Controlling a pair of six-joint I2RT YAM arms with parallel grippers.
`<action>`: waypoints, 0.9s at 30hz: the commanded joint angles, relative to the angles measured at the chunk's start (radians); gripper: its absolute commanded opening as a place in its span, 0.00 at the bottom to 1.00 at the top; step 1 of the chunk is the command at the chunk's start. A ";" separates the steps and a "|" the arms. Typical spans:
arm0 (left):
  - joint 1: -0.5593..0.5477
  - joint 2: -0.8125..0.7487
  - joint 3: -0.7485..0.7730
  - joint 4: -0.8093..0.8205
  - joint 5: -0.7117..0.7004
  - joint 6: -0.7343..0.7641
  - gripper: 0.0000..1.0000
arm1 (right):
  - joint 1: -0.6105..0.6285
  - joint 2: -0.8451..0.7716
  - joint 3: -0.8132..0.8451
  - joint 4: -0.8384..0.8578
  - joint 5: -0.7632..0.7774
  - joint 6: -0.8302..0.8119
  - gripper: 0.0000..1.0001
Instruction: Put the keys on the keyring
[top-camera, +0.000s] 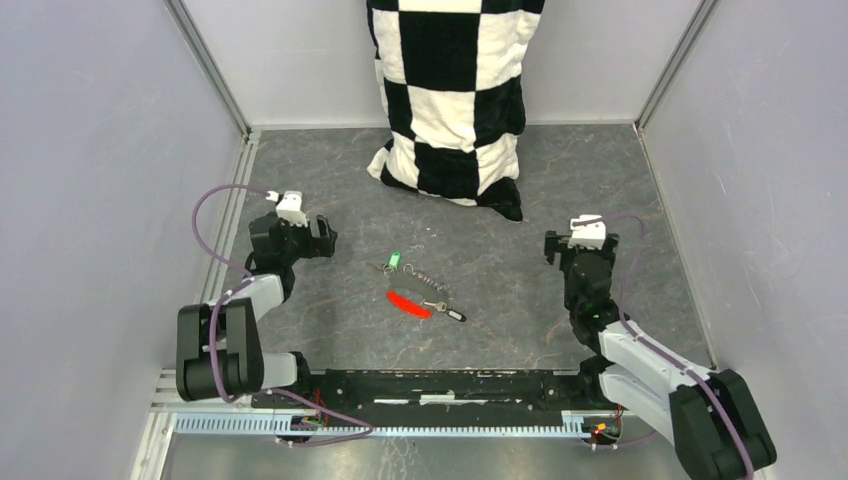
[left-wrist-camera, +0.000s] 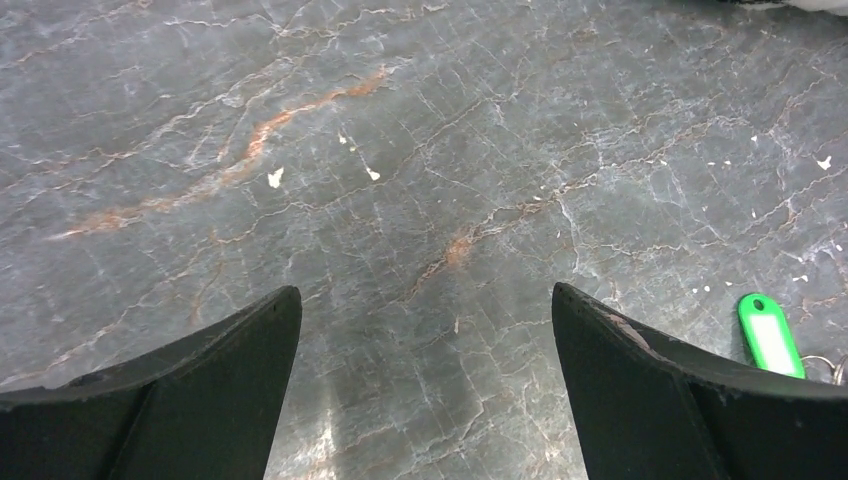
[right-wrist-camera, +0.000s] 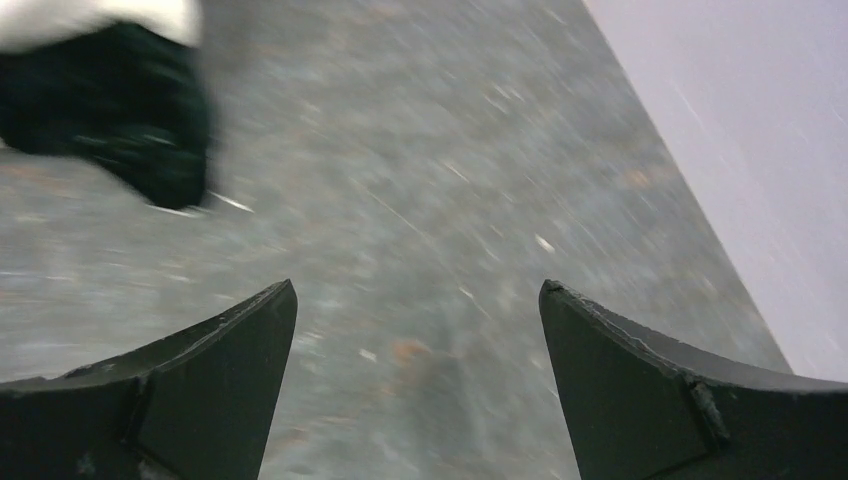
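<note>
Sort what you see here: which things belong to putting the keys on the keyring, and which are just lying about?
Belong to the job:
- green-tagged key
- black-tagged key
- keyring, with its red tag and beaded chain

Just lying about:
- checkered cushion, standing at the far end

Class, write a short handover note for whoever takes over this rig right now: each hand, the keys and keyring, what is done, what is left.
Left hand: open, empty, over bare table; green key lies just to its right.
Right hand: open, empty, well to the right of the keys.
Keyring, red-tagged, lies mid-table; black key is at its right end, green key behind it.
Done: nothing grasped; too small to tell if any key is already on the ring.
Left: pick up ring and keys, thread both.
</note>
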 joint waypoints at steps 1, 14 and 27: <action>0.008 0.052 -0.072 0.434 0.058 -0.042 1.00 | -0.136 0.040 -0.092 0.185 0.101 0.015 0.98; 0.006 0.312 -0.365 1.226 0.015 -0.132 1.00 | -0.223 0.392 -0.251 0.702 -0.028 -0.120 0.98; -0.068 0.241 -0.243 0.876 -0.098 -0.066 1.00 | -0.260 0.456 -0.285 0.825 -0.115 -0.127 0.98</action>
